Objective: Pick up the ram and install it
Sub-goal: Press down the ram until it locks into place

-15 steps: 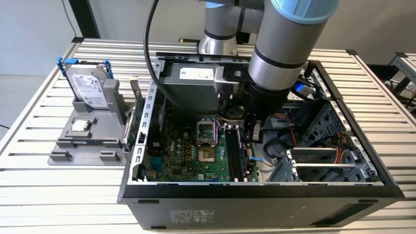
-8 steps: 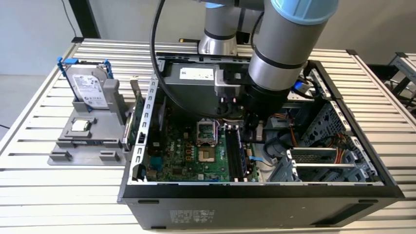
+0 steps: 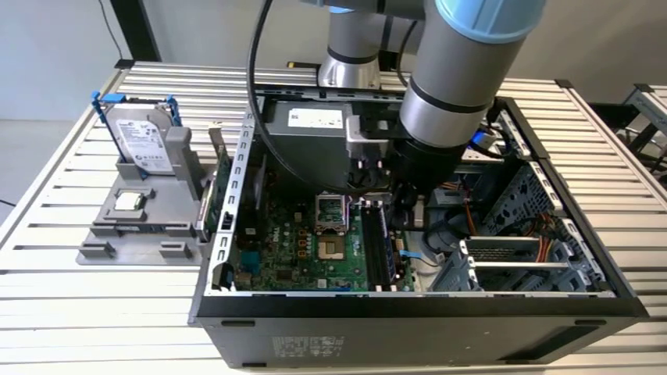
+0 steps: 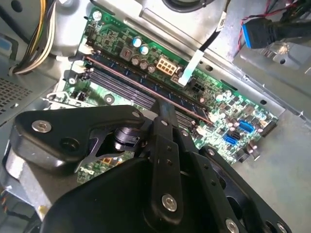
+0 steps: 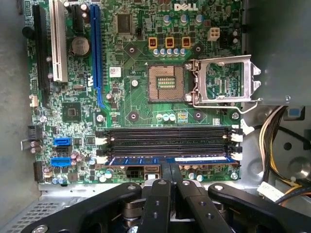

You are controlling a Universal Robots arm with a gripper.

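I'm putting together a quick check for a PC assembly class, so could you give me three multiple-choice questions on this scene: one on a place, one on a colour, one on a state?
1. Where is the ram?
A. On the grey stand outside the case
B. In the memory slot nearest the pincer
C. On top of the power supply

2. What colour is the bracket on the hard drive?
A. Blue
B. Red
C. Yellow

3. How is the metal cover of the CPU socket?
A. Clamped shut over a chip
B. Hidden under a cooler
C. Swung open beside the socket

Answers:
1 B: in the first wrist view the stick lies along the slot right at the pincer.
2 A: the exterior view shows blue tabs around the drive.
3 C: the frame lies beside the bare socket.
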